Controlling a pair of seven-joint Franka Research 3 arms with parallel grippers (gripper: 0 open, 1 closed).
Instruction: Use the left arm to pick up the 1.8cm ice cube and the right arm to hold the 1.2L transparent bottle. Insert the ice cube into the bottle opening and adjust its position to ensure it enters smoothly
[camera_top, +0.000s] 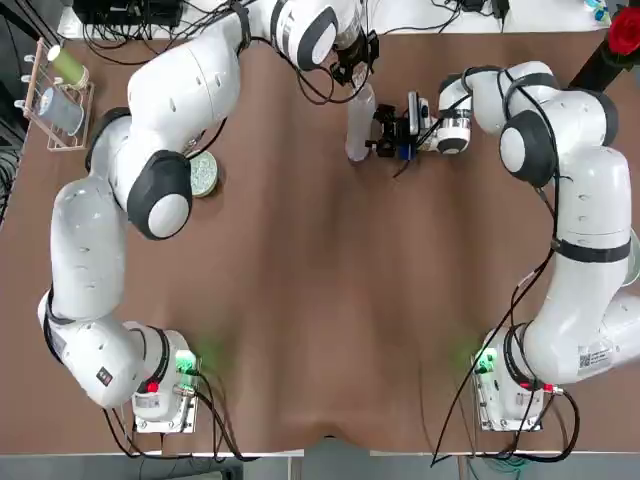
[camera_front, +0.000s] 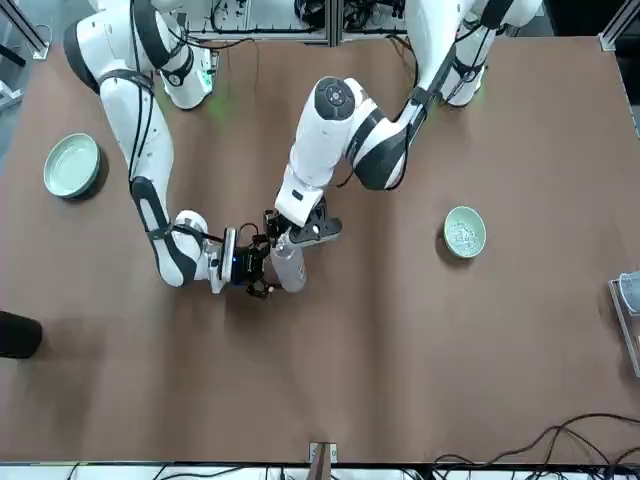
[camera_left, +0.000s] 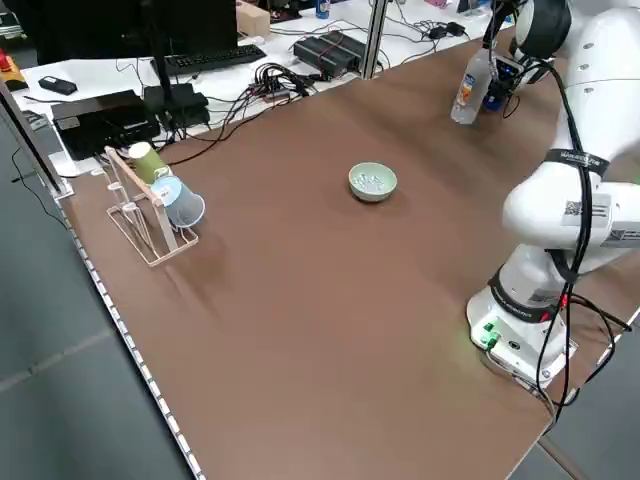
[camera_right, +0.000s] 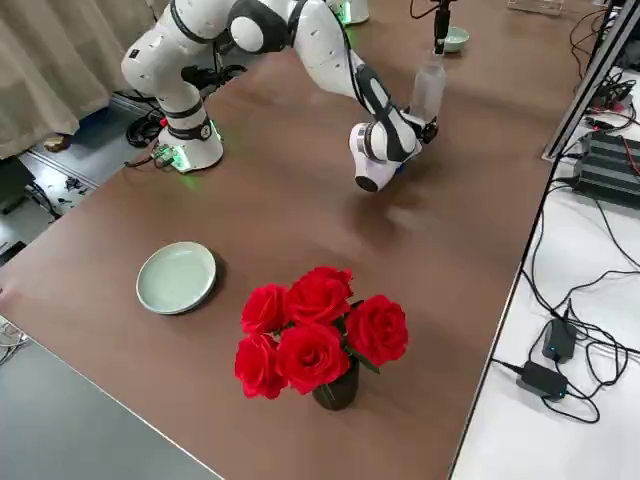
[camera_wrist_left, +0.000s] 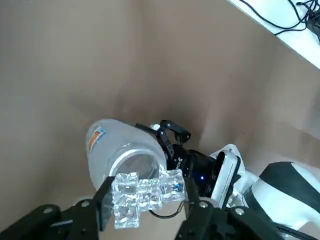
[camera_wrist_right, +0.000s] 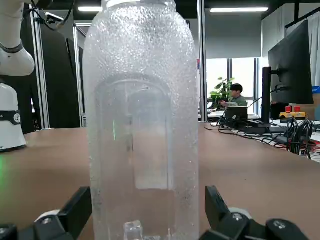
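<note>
The left arm (camera_top: 180, 90), nearest the overhead camera, reaches over the table's far side. The right arm (camera_top: 585, 200) extends toward it. Small descent errors by either arm can drive the left gripper (camera_wrist_left: 148, 186) into the bottle neck.

The right gripper (camera_wrist_right: 149, 200) is clamped across the transparent bottle (camera_wrist_right: 145, 115), shoulders uppermost. Risk: the smooth plastic may slip or rotate if pushed from above; excess pressure may deform the wall.

The left gripper's fingers pinch a cluster of ice cubes (camera_wrist_left: 149, 194), rather than a single cube, above or beside the bottle opening (camera_wrist_left: 140, 166); contact with the rim cannot be confirmed. Risk: the cluster looks wider than a safe entry path allows. It may bridge the rim, and cubes at its edge may shear off and fall outside. Off-centre release is a likely cause of a miss.

Markings: an orange-and-white label (camera_wrist_left: 96, 138) is on the bottle; its text cannot be read. Small white lettering on the black camera housing (camera_wrist_left: 179, 161) and a square code on the right arm are likewise illegible.
</note>
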